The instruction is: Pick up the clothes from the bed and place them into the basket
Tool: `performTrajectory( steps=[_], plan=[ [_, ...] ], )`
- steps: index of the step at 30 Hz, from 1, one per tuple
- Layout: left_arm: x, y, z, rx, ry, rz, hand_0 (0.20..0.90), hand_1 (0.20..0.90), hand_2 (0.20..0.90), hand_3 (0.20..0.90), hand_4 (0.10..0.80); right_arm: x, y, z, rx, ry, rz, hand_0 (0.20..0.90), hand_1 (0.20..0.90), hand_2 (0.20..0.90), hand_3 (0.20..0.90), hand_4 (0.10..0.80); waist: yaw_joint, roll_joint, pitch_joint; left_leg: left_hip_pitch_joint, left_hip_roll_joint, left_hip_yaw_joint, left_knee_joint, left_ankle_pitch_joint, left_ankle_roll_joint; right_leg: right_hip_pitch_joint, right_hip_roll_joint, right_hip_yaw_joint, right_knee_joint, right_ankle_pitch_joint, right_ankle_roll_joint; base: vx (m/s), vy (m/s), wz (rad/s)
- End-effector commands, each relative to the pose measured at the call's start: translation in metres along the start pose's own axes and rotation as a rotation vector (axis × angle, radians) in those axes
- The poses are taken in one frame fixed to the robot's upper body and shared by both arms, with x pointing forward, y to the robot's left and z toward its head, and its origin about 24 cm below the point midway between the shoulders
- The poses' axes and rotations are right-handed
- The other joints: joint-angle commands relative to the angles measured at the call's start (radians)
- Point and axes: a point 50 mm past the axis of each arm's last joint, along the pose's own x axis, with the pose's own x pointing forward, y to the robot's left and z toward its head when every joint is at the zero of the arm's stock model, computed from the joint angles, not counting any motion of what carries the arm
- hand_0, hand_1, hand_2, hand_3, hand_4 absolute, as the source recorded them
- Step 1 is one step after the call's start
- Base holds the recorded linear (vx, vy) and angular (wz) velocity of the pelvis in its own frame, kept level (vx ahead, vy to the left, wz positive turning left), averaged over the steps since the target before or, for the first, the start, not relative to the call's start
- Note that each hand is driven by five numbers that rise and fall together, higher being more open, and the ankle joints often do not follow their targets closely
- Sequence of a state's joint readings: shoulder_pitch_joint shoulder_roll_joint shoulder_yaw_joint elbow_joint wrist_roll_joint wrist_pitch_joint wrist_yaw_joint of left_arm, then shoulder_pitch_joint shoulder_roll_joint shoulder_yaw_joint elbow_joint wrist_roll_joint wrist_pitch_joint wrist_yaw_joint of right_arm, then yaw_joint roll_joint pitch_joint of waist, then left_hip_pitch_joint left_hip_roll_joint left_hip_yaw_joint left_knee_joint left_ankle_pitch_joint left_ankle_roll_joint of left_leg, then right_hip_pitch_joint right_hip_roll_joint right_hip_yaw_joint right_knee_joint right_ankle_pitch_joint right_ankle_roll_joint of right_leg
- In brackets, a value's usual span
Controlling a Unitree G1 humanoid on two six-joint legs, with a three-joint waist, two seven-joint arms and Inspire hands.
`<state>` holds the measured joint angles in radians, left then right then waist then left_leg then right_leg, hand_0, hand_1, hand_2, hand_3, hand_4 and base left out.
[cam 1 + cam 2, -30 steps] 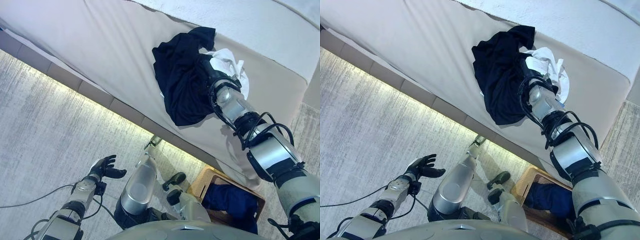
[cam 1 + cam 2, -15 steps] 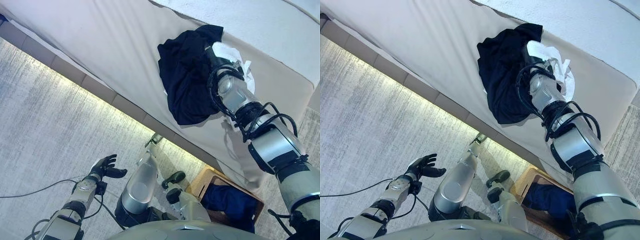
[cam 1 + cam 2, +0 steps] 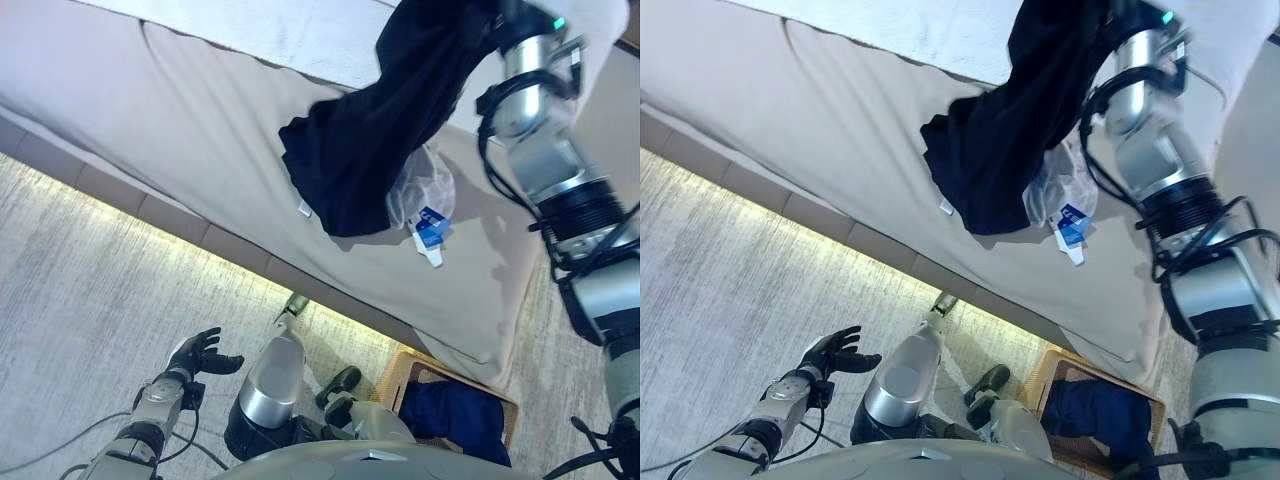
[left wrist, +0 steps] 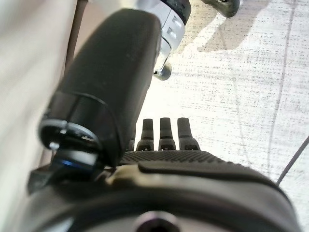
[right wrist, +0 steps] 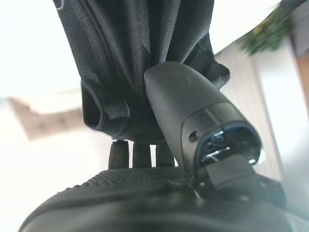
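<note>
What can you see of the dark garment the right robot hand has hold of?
The dark garment is a black or very dark navy knit cloth, bunched and hanging in folds. The right robot hand pinches its upper end between thumb and fingers, lifted above the bed. Its lower bulk droops near the bedcover; a small white tag shows at the hem. A white garment lies beside it.

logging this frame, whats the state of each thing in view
dark garment: gripped and lifted, lower end draped on the bed
right hand: shut on the dark garment
left hand: open, idle over the floor
white garment: lying on the bed
basket: on the floor, blue clothes inside
</note>
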<state>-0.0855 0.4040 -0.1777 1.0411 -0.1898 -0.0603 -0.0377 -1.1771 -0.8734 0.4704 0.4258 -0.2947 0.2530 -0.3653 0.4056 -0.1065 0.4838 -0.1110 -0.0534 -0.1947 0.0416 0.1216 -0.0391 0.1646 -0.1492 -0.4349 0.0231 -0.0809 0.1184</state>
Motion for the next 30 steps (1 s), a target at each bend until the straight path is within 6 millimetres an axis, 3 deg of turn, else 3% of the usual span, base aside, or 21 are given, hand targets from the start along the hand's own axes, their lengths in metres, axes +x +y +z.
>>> performTrajectory(
  steps=[1,9,16,20,26,30],
  plan=[
    [-0.021,-0.001,-0.065,0.105,0.215,-0.019,0.900,0.900,0.900,0.900,0.800,0.024,-0.063,-0.007,-0.101,0.007,-0.261,0.300,0.300,0.300,0.200,0.100,-0.071,-0.035,-0.358,0.152,-0.014,0.028,-0.091,-0.133,0.070,-0.034,0.036,0.069,0.054,0.054,-0.014,-0.031,-0.024,-0.13],
    [-0.020,0.003,-0.071,0.140,0.308,-0.019,0.900,0.900,0.900,0.900,0.800,0.035,-0.131,-0.045,-0.148,0.162,-0.433,0.300,0.300,0.300,0.200,0.100,-0.163,-0.045,-0.437,0.203,-0.001,0.097,-0.128,-0.138,0.061,-0.030,0.065,0.122,-0.005,0.077,-0.018,-0.094,-0.034,-0.20],
    [-0.023,-0.001,-0.080,0.171,0.358,-0.046,0.900,0.900,0.900,0.900,0.800,0.029,-0.174,-0.058,-0.178,0.199,-0.590,0.300,0.300,0.300,0.200,0.100,-0.235,-0.036,-0.455,0.223,0.015,0.168,-0.129,-0.155,0.057,-0.035,0.083,0.181,-0.043,0.075,-0.030,-0.096,-0.021,-0.31],
    [-0.021,-0.006,-0.075,0.186,0.342,-0.071,0.900,0.900,0.900,0.900,0.800,0.019,-0.194,-0.071,-0.125,0.242,-0.663,0.300,0.300,0.300,0.200,0.100,-0.286,-0.020,-0.455,0.228,0.022,0.219,-0.129,-0.165,0.052,-0.043,0.091,0.218,-0.068,0.087,-0.033,-0.130,-0.020,-0.41],
    [-0.015,-0.010,-0.061,0.224,0.303,-0.097,0.900,0.900,0.900,0.900,0.800,0.008,-0.193,-0.098,-0.136,0.328,-0.571,0.300,0.300,0.300,0.200,0.100,-0.337,-0.013,-0.461,0.234,0.029,0.267,-0.129,-0.174,0.049,-0.052,0.099,0.262,-0.092,0.101,-0.034,-0.090,-0.033,-0.30],
    [-0.012,-0.012,-0.052,0.235,0.283,-0.099,0.900,0.900,0.900,0.900,0.800,0.002,-0.176,-0.113,-0.132,0.354,-0.461,0.300,0.300,0.300,0.200,0.100,-0.374,-0.005,-0.459,0.239,0.034,0.299,-0.129,-0.179,0.050,-0.065,0.106,0.299,-0.094,0.105,-0.038,-0.061,-0.039,-0.36]
  ],
)
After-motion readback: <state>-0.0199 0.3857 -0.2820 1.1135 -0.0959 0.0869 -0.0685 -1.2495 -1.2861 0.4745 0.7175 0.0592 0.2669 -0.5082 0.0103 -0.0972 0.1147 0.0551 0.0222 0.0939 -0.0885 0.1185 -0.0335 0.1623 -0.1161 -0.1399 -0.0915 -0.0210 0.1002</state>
